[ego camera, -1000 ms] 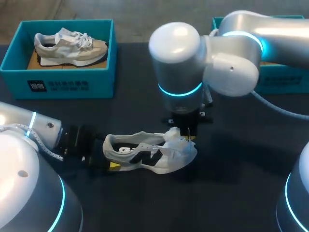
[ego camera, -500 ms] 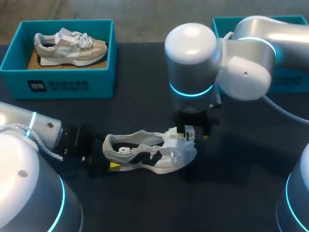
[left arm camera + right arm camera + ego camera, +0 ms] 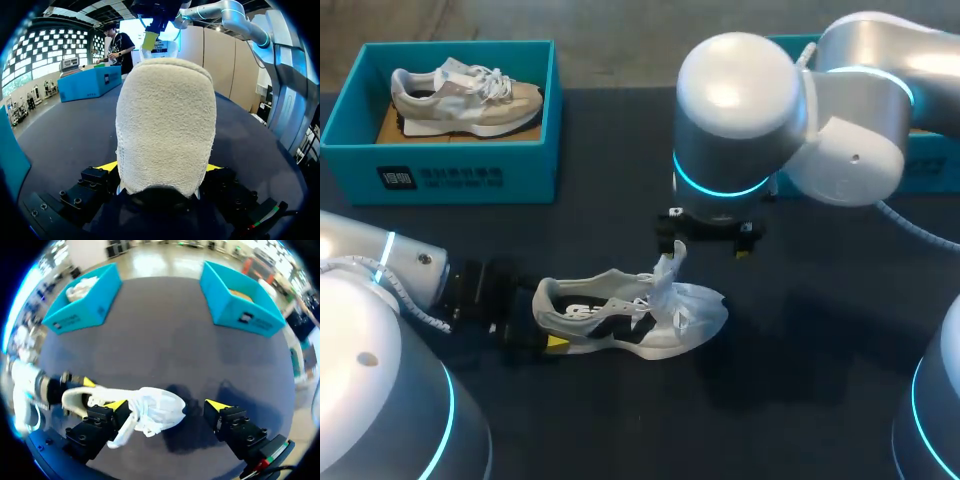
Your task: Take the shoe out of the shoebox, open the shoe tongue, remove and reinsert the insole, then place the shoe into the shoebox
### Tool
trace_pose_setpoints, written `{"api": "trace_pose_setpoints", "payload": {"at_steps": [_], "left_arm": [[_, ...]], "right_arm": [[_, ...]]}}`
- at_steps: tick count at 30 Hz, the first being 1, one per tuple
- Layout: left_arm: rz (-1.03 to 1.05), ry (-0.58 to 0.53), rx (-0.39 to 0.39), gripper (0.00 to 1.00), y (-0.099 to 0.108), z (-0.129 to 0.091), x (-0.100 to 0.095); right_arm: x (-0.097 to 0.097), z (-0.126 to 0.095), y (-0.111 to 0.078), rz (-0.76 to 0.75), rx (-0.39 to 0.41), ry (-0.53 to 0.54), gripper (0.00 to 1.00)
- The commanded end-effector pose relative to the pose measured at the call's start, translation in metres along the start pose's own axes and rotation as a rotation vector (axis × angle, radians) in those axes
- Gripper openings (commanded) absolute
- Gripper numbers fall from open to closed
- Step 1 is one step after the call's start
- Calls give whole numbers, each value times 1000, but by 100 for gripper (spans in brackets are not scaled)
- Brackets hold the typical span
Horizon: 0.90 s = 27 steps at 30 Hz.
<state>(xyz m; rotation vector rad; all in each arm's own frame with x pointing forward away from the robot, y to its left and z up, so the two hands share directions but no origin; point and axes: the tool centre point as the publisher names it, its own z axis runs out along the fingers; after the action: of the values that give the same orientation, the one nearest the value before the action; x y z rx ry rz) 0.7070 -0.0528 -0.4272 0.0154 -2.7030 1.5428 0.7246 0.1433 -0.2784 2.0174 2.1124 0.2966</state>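
- On the dark counter [image 3: 800, 400], the shoe [image 3: 620, 318] lies on its sole, out of any box. It serves as the landmark below.
- At the shoe's heel: the left gripper [image 3: 525, 335] pinches the heel from both sides, with a yellow tip pressed to each flank in the left wrist view. It works as a good anchor.
- Above the shoe's forefoot: the right gripper [image 3: 705, 238] hangs with its fingers spread wide. One finger sits by the tongue's tip and the other is well clear of the toe. It pinches nothing.
- The tongue [image 3: 669, 268] stands up out of the lacing, rising toward the right gripper.
- Step in hand, as I judge it, is opening the tongue. To do it well, close on the tongue's free end only, not the laces. Draw it forward toward the toe while the heel hold resists the pull, and go slowly, since the upper is soft and will buckle.
- The insole is plainly seen inside the collar.
- Materials: the heel is nubby and terry-like, rounded and pale cream. The upper is thin white mesh with dark side panels and loose white laces. The tongue looks limp and crumpled.
- Beyond the shoe's toe side: the teal shoebox [image 3: 250, 317] has stiff straight walls and a brown floor.
- Beyond the shoe's heel side: a second box [image 3: 440, 175] holds a beige shoe [image 3: 465, 95].
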Motion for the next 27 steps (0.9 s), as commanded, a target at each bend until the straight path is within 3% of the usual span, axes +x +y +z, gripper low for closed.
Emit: {"api": "trace_pose_setpoints", "payload": {"at_steps": [1,8,20,27], "left_arm": [[0,1,-4,0,5,1,-3],[0,1,-4,0,5,1,-3],[0,1,-4,0,5,1,-3],[0,1,-4,0,5,1,-3]], "right_arm": [[-6,-11,10,-164,65,65,100],[6,-13,19,-316,137,99,100],[33,-37,26,-705,133,229,100],[43,-46,29,-790,91,243,100]]}}
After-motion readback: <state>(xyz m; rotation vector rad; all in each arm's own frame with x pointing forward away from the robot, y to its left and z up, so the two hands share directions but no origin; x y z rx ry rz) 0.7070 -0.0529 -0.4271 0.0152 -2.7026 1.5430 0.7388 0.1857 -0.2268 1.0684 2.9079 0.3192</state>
